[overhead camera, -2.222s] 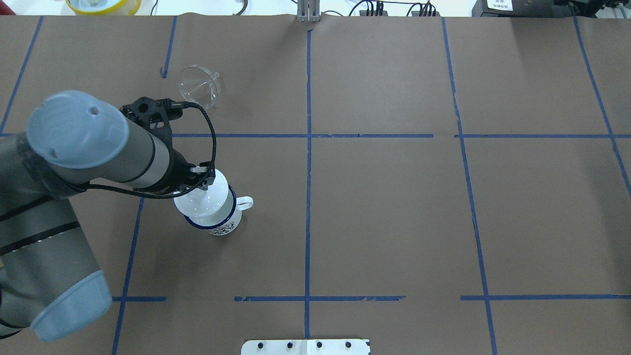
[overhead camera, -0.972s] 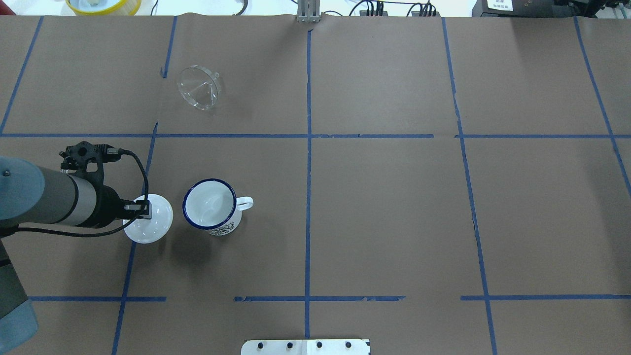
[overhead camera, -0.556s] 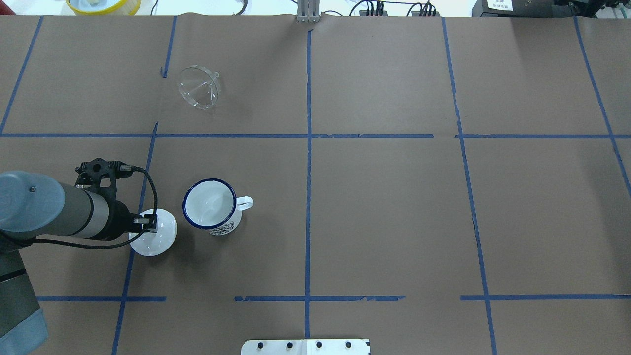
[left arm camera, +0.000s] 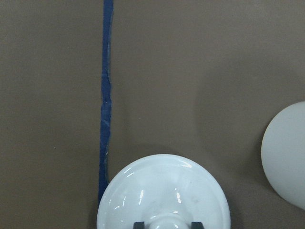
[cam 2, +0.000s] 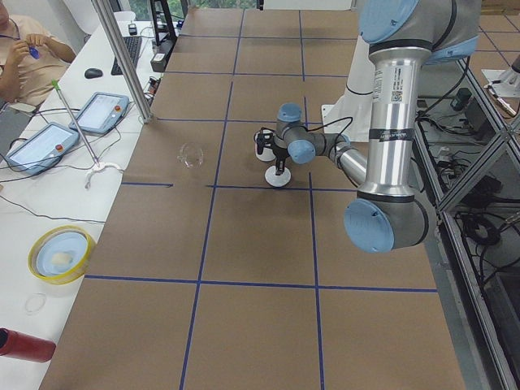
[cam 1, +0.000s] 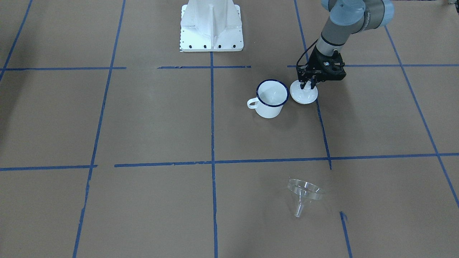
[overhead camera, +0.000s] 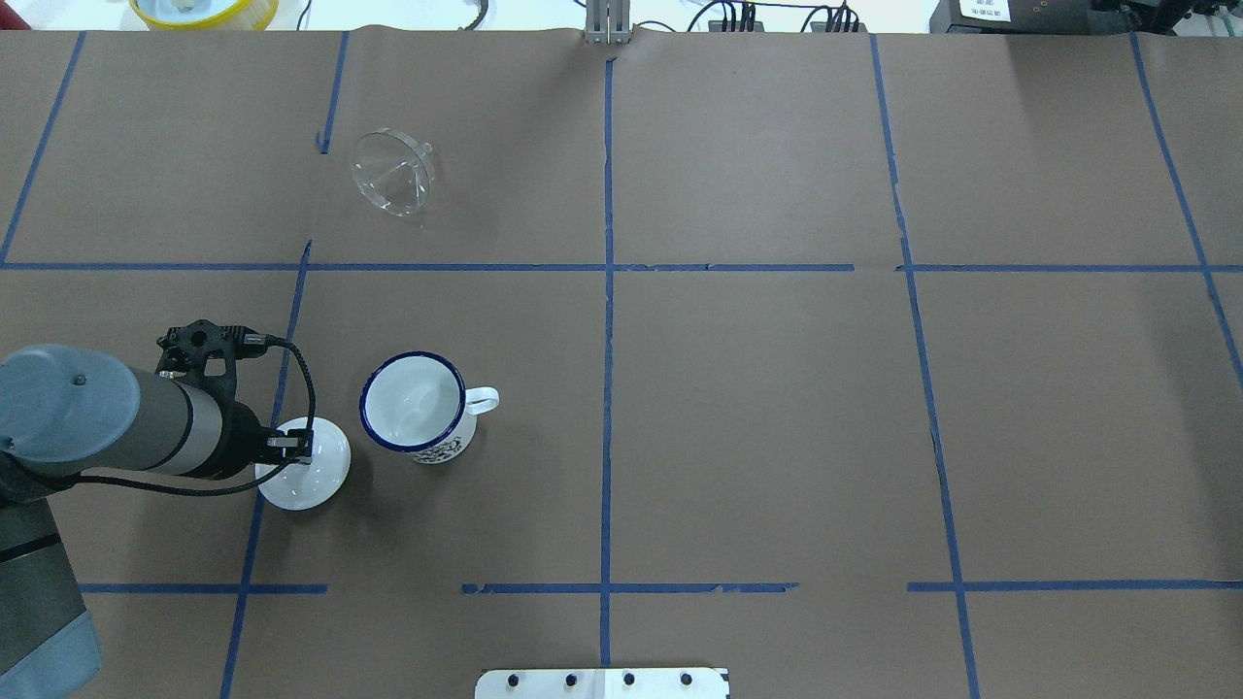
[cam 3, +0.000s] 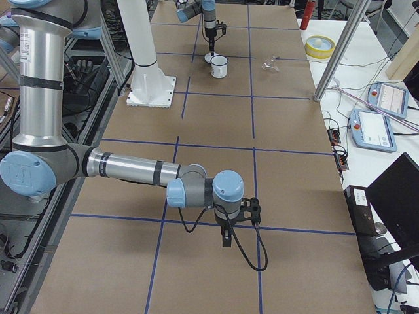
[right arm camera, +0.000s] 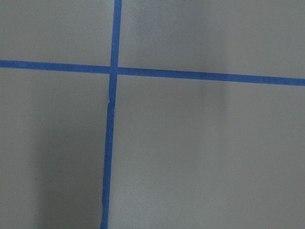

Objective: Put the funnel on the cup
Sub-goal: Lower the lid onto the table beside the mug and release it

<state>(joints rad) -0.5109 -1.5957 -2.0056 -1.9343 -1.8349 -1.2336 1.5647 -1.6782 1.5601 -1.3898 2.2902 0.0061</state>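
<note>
The clear funnel (overhead camera: 391, 173) lies on its side at the far left of the table, spout away from the robot; it also shows in the front view (cam 1: 304, 191). The white mug with a blue rim (overhead camera: 416, 403) (cam 1: 271, 96) stands upright and uncovered, handle to the right in the overhead view. My left gripper (overhead camera: 291, 447) (cam 1: 307, 85) is shut on the knob of a round white lid (overhead camera: 316, 471) (left arm camera: 162, 191), which sits low on the table just left of the mug. My right gripper (cam 3: 226, 242) hangs over bare table far away; I cannot tell whether it is open or shut.
The robot's white base (cam 1: 211, 25) stands at the table's near edge. A yellow bowl (overhead camera: 204, 10) and cables lie beyond the far edge. An operator (cam 2: 24, 57) sits at a side desk with tablets. Blue tape lines cross the brown table cover.
My left gripper has carried the lid off the mug, moved it left and set it down low beside the mug. The mug and funnel have not moved.
</note>
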